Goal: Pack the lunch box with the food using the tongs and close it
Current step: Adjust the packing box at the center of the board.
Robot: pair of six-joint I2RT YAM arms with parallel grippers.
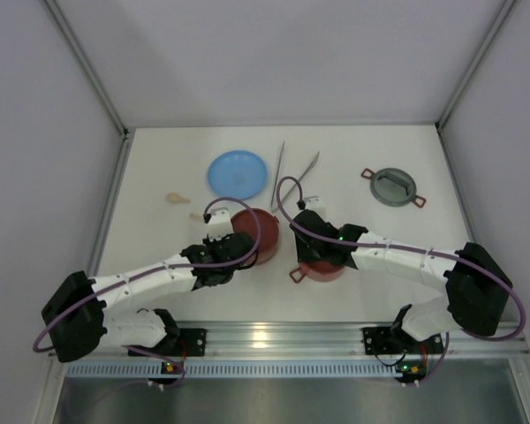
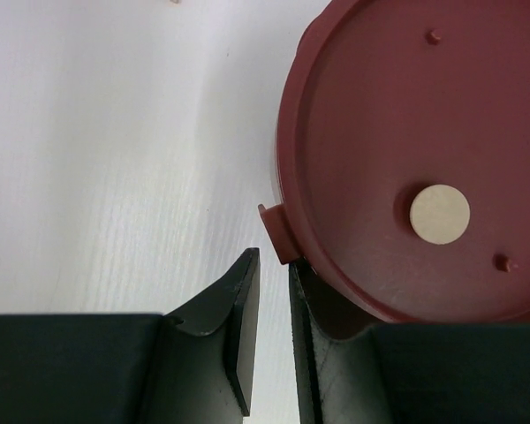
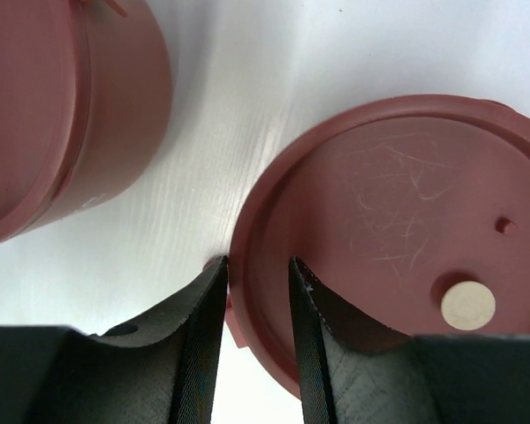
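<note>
1. The left pincer (image 2: 274, 261) has its two jaws a narrow slit apart with nothing between them, and bare worktop (image 1: 380, 150) shows through the gap. Its tips sit just beside a small tab (image 2: 276, 231) on the wall of the left bowl (image 3: 124, 97).
2. The right pincer (image 3: 257, 262) is part open astride the rim of the right bowl (image 1: 325, 268), with one jaw outside the wall and the other over the lid.
3. The lunch box is in pieces. Two dusty-red bowls stand near each other but apart at mid-worktop.
4. Two flat maroon lids (image 2: 380, 115) cover the bowls, one on each. Each lid carries one pale round spot (image 2: 440, 214).
5. One grey top lid (image 1: 394, 187) with two red handles lies well apart, at the far right.
6. One pair of tongs (image 1: 278, 172), a silver V, lies beyond the bowls, just right of one blue plate (image 1: 238, 174).
7. Two small pale pieces (image 1: 177, 198) of food lie left of the plate.
</note>
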